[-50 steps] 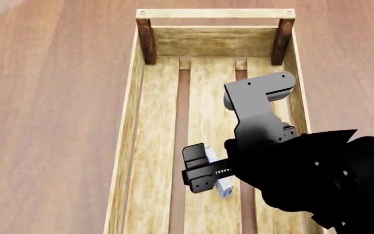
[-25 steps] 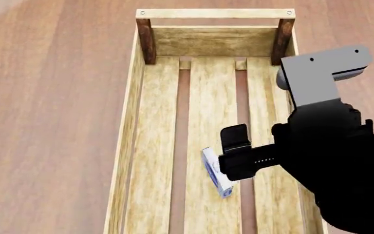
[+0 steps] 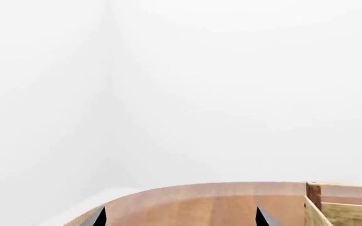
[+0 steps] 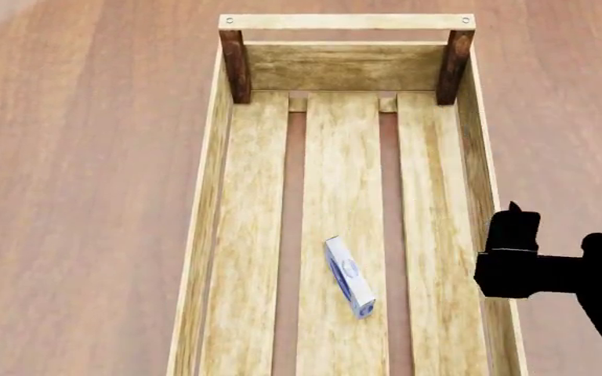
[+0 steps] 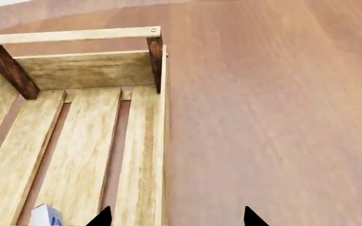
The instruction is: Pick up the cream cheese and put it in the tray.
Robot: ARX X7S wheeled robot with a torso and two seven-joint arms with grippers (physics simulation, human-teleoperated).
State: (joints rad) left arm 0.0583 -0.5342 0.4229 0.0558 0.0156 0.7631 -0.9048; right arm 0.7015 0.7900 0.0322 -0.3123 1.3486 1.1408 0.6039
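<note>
The task looks done: the one cream cheese point(image 4: 349, 276) lies on the middle slat inside the one tray point(image 4: 209, 196), free of any grip. The right hand point(image 5: 175, 220) is released, above the tray's right wall. The left hand point(image 3: 179, 220), fingertips apart, holds nothing over the counter point(image 4: 81, 196).

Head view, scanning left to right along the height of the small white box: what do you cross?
Brown wooden tabletop → light wooden slatted tray's left wall → small white cream cheese box with blue logo → black right gripper over the tray's right wall.
</note>
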